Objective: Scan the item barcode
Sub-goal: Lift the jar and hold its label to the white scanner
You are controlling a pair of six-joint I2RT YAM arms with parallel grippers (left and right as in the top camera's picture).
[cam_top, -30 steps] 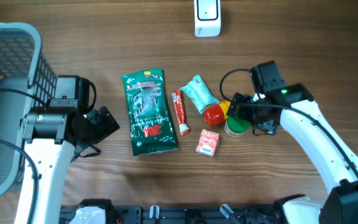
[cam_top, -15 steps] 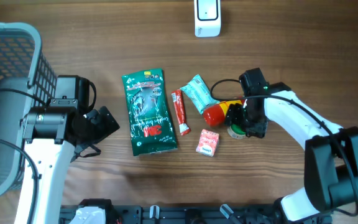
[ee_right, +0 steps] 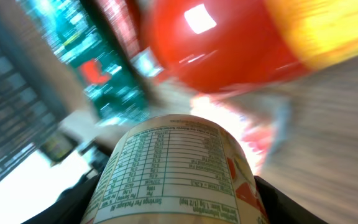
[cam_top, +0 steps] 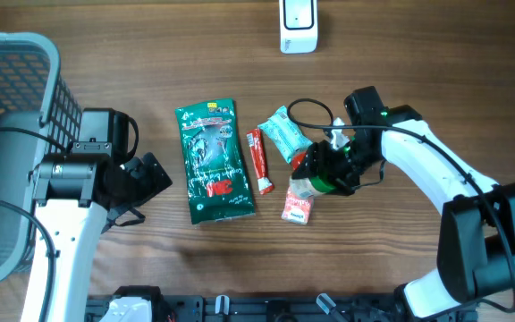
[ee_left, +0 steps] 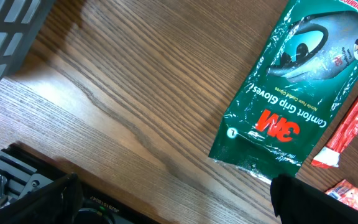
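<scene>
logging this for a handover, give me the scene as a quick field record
right gripper: shut on jar, nutrition label facing the wrist camera
left gripper: open, empty, left of glove pack
scanner: top of overhead view, apart from the jar
loose items: glove pack, red sachet, teal packet
basket: far left

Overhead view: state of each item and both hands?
jar, gripped in right hand, label visible
left hand, open, empty
glove pack, flat on table
red stick, flat on table
teal packet, flat on table
small red packet, on table by jar
red-and-yellow item, on table beside jar
scanner, at far edge, nothing presented
basket, no items visible inside
</scene>
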